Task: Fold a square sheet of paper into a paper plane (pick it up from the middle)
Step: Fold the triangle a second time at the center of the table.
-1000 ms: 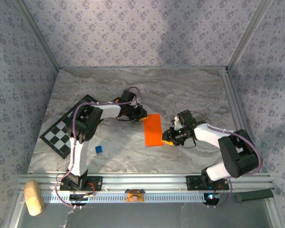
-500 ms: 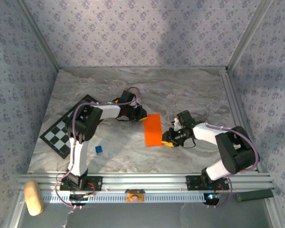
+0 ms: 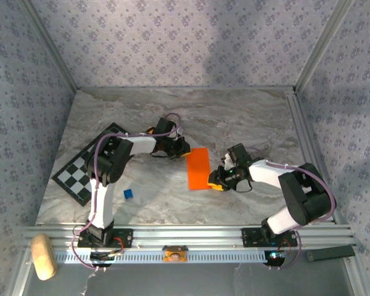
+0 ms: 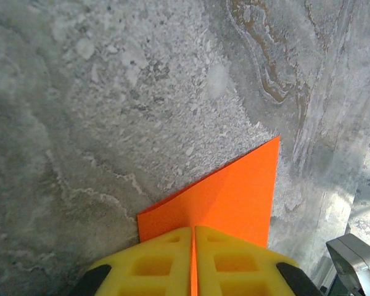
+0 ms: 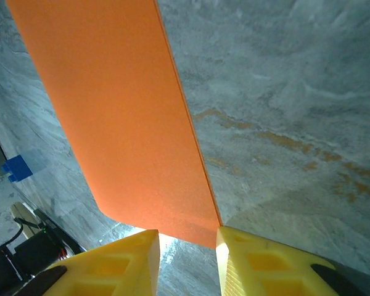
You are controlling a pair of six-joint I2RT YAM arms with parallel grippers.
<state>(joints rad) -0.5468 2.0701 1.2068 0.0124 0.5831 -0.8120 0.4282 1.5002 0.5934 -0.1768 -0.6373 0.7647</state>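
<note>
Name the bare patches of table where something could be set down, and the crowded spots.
Free: the far strip of table along the back wall; the near stretch between the blue cube and the right arm's base. Crowded: mid-table, where left gripper and right gripper meet the orange paper; checkered board at left.

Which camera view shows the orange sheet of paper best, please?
Top external: the whole folded sheet of paper shows, between the left end effector and right end effector. Right wrist crops its far end; left wrist gives one corner, pinched.
</note>
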